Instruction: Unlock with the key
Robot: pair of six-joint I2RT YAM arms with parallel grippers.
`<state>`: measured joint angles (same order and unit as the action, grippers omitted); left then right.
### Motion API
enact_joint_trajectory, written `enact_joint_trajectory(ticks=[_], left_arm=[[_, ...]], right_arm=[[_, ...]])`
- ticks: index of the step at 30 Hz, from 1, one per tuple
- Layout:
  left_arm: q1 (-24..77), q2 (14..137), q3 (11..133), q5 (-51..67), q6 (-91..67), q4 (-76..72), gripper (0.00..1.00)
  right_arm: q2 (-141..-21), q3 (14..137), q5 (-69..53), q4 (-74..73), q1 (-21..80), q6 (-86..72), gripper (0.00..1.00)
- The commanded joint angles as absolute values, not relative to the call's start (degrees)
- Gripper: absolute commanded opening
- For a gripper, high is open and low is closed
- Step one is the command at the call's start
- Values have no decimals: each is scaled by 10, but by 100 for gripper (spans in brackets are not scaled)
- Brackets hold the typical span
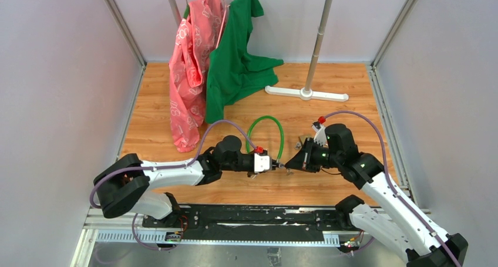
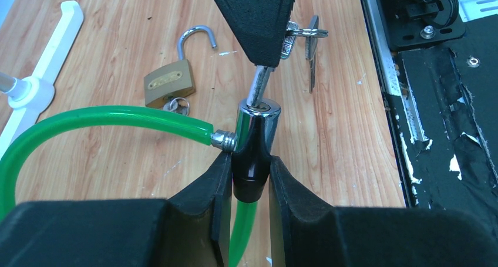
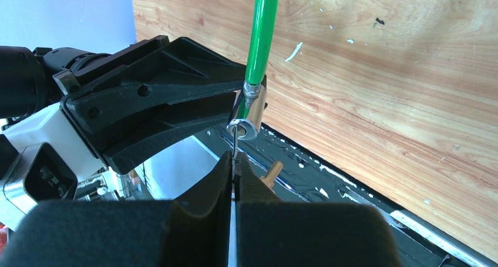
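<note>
The key [image 2: 259, 84] was seen with its tip set in the keyhole at the top of the chrome barrel [image 2: 256, 126]. Its head was pinched between the pressed-together fingers of the right gripper [image 3: 234, 168]. The barrel's black lower end was clamped between the pads of the left gripper [image 2: 249, 176], apparently lifted off the table [image 2: 329, 161]. The cable [image 2: 117, 115] curved away from the barrel's side.

A slip or a bent blade was judged the chief risk, since so thin a key would be strained by any turn made off its own axis. The round barrel could also be spun within the left pads rather than unlocked. A spare key [image 2: 310, 44] hung on a ring just beside the right fingers and might be snagged during a twist.

Little room was left between the two grippers, which were set nearly nose to nose. The open padlock [image 2: 169, 85] lay near but apart, and the rail [image 2: 434, 132] ran along the near edge. Free space was judged to lie upward and back along the key's line.
</note>
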<state>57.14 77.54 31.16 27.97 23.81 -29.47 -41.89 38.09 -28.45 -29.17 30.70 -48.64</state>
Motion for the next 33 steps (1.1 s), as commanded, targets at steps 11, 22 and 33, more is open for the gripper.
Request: enact_joint_trajectory(ticks=[11, 22, 33], left_arm=[[579, 785, 340, 274, 251, -338, 0], [580, 786, 339, 265, 250, -340, 0], [580, 784, 339, 273, 250, -340, 0]], right_arm=[[-409, 368, -288, -288, 299, -502, 0], [-394, 374, -267, -324, 299, -498, 0], [-408, 386, -258, -320, 299, -485, 0]])
